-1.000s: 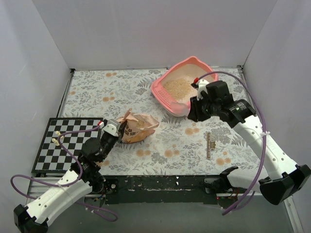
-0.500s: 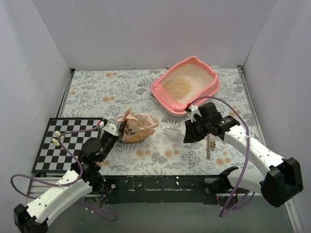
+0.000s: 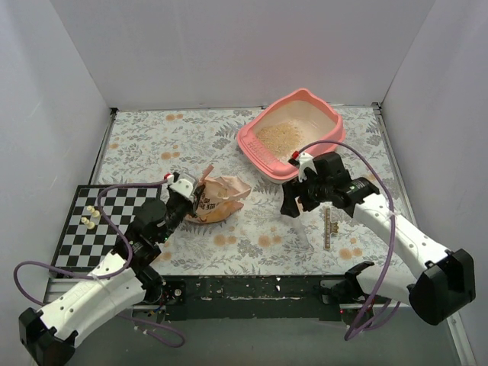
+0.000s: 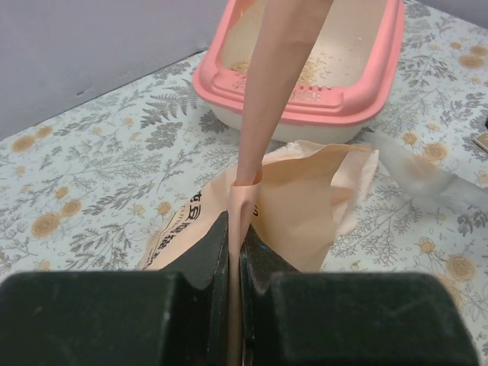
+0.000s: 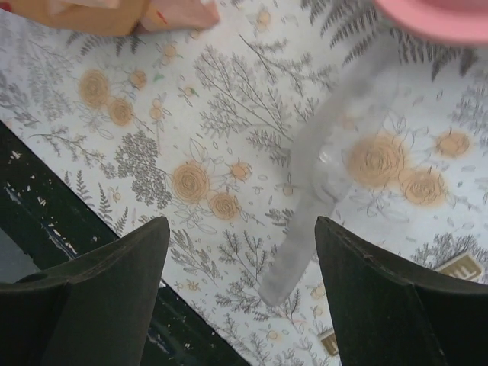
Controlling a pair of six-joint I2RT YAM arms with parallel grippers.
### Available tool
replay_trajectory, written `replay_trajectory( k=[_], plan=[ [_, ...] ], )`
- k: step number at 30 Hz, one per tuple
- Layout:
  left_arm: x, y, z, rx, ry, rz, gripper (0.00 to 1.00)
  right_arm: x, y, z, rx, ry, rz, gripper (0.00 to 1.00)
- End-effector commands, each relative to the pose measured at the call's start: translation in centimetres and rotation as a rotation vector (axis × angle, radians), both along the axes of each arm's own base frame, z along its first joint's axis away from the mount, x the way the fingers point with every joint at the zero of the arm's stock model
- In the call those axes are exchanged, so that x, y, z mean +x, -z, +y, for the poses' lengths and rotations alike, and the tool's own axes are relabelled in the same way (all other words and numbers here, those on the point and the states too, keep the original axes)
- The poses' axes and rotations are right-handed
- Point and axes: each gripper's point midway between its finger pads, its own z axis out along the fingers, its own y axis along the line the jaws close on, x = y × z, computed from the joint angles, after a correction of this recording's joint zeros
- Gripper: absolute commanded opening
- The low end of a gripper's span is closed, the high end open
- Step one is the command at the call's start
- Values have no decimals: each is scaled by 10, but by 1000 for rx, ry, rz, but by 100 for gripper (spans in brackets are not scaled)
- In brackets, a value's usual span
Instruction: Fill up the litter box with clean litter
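Observation:
The pink litter box (image 3: 263, 152) stands at the back right, with a tan pile of clean litter (image 3: 276, 137) inside; the left wrist view also shows the litter box (image 4: 305, 103). An orange-peach bag (image 3: 221, 194) lies mid-table. My left gripper (image 3: 192, 201) is shut on a raised flap of the bag (image 4: 263, 114), pinched flat between the jaws of my left gripper (image 4: 235, 229). My right gripper (image 3: 290, 207) hovers open just in front of the box. Below the right gripper (image 5: 240, 225), a clear scoop (image 5: 328, 175) lies free on the mat, untouched by either finger.
A black-and-white checkerboard (image 3: 114, 229) with small pale pieces (image 3: 91, 219) lies at the near left. A narrow ruler-like strip (image 3: 328, 227) lies near the right arm. White walls enclose the floral mat, and its dark front edge (image 5: 53, 229) is close to the right gripper.
My right gripper drew back from over the litter box, came down in front of it and opened; the clear scoop now lies on the mat. The left gripper shifted slightly up, still holding the bag.

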Motion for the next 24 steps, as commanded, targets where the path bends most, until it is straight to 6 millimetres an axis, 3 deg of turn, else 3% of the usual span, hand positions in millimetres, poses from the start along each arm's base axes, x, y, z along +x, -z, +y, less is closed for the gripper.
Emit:
replay_trajectory(
  k=[1,4,12,16,21,24],
  plan=[
    [-12,-60,-30,-110,166,-72,0,7,-54,21,175,-154,-262,85],
    [-22,-70,-59,-117,320,-40,0,6,-69,28,222,-218,-357,87],
    [-46,-110,-113,-63,671,-23,0,1,-71,16,158,-242,-385,83],
    [-63,-102,-113,-8,764,17,0,-3,-69,6,121,-247,-416,82],
    [-82,-71,-91,49,808,59,0,-15,-72,6,142,-330,-496,85],
    [-85,-62,-79,60,785,52,0,-18,-73,9,146,-382,-512,85]
  ],
)
